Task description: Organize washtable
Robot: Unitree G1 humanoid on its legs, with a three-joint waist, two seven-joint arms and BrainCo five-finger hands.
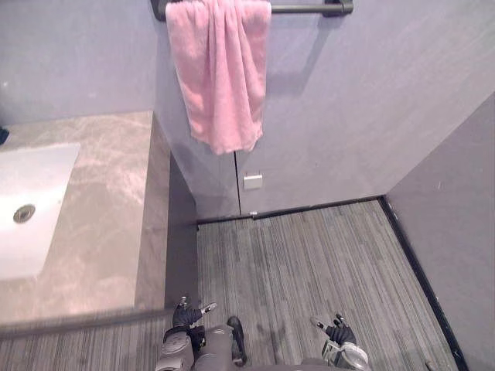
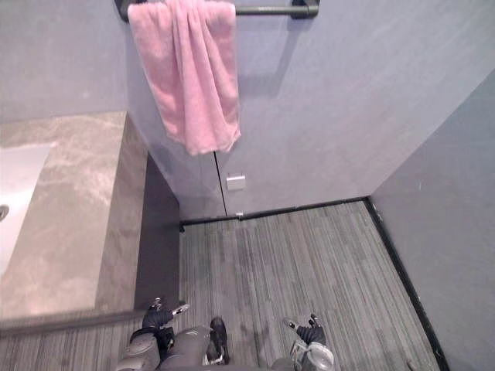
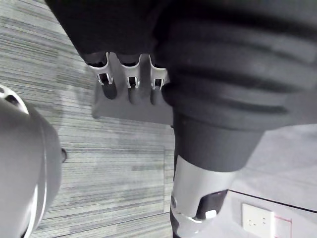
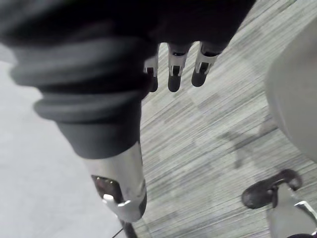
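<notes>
Hanging at 6 o'clock: left hand [image 1: 186, 315], right hand [image 1: 339, 331], fingers relaxed, empty; pink towel [image 1: 220, 69] at 12 o'clock.

Bathroom for sure: marble counter [image 1: 108, 224] with white sink [image 1: 31, 209] at 9 o'clock, pink towel [image 1: 220, 73] on a rail [image 1: 309, 8] at 12.

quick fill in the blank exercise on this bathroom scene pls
1. The towel draped over the dark rail is ____ in colour.
2. The white sink, set in the marble counter, lies to the robot's ____.
3. The left hand and the right hand, fingers relaxed and holding nothing, hang low above the striped ____.

Missing words: pink; left; floor.
</notes>
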